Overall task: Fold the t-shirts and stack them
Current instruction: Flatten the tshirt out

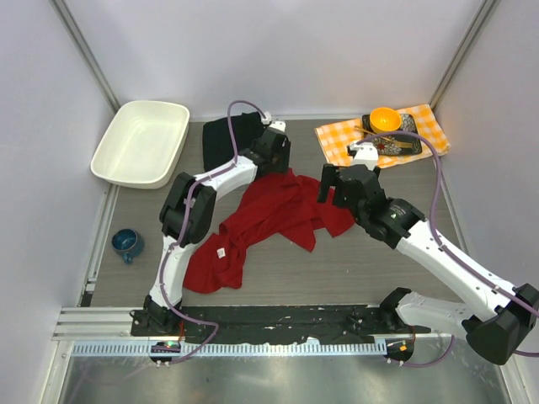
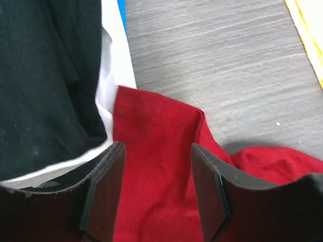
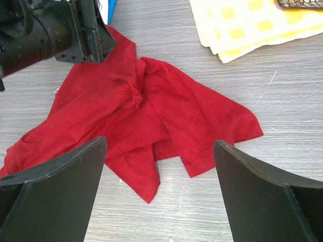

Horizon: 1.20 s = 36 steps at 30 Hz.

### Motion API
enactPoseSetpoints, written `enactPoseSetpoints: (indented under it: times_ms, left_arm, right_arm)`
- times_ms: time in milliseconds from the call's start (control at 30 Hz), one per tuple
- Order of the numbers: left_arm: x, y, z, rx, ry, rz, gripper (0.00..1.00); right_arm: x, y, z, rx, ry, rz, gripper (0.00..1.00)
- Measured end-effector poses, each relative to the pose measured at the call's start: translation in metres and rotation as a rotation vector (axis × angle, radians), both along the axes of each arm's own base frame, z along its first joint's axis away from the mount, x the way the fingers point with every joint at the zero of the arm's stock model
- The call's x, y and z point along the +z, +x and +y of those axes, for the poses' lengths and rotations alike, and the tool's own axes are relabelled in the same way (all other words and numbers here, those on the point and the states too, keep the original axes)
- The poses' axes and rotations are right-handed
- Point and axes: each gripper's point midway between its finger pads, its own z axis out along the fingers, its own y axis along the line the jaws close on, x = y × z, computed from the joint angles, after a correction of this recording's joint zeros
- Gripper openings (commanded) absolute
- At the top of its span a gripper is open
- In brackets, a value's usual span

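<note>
Overhead, the red shirt is lying crumpled and unfolded across the middle of the grey wood-grain table; a folded black shirt is sitting just behind it, beside a white rectangular tub; a checked cloth carrying an orange bowl is lying at the far right, and a blue mug is standing at the left edge; the left gripper is reaching down onto the red shirt's far edge, while the right gripper is hovering over its right sleeve.

Closer, the left wrist view is showing what the top view is hiding: a white shirt is peeking out from under the black shirt; the left gripper is standing partly parted, its flat dark fingers straddling a soft raised fold of the red shirt without pinching it.

From the right wrist, the right gripper is spreading wide and gripping nothing, hanging above the wrinkled red shirt; the left gripper is showing at the upper left, over the cloth's far corner.
</note>
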Motion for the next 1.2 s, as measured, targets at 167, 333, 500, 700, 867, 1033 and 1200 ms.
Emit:
enactPoseSetpoints:
  times_ms: [167, 333, 500, 700, 867, 1033, 1200]
  left_arm:
    - [-0.009, 0.020, 0.011, 0.026, 0.004, 0.001, 0.56]
    - [-0.003, 0.030, 0.019, 0.045, -0.003, -0.011, 0.56]
    - [-0.001, 0.036, 0.018, 0.051, -0.011, -0.020, 0.54]
    - [-0.014, 0.034, 0.017, 0.046, -0.015, 0.006, 0.49]
    - [-0.026, 0.032, 0.014, 0.044, -0.024, 0.032, 0.39]
    - [-0.030, 0.031, 0.015, 0.046, -0.029, 0.043, 0.19]
    - [-0.036, 0.028, 0.018, 0.046, -0.023, 0.057, 0.00]
  right_arm:
    - [-0.011, -0.003, -0.002, 0.000, -0.018, 0.022, 0.92]
    - [-0.024, -0.006, -0.005, 0.001, -0.039, 0.048, 0.93]
    - [-0.028, -0.006, -0.004, 0.001, -0.044, 0.055, 0.92]
    - [-0.029, -0.005, -0.004, 0.003, -0.047, 0.060, 0.92]
    - [-0.034, -0.006, -0.004, 0.003, -0.053, 0.068, 0.92]
    - [-0.037, -0.007, -0.005, 0.003, -0.057, 0.074, 0.92]
    - [-0.042, -0.007, -0.006, -0.003, -0.065, 0.082, 0.90]
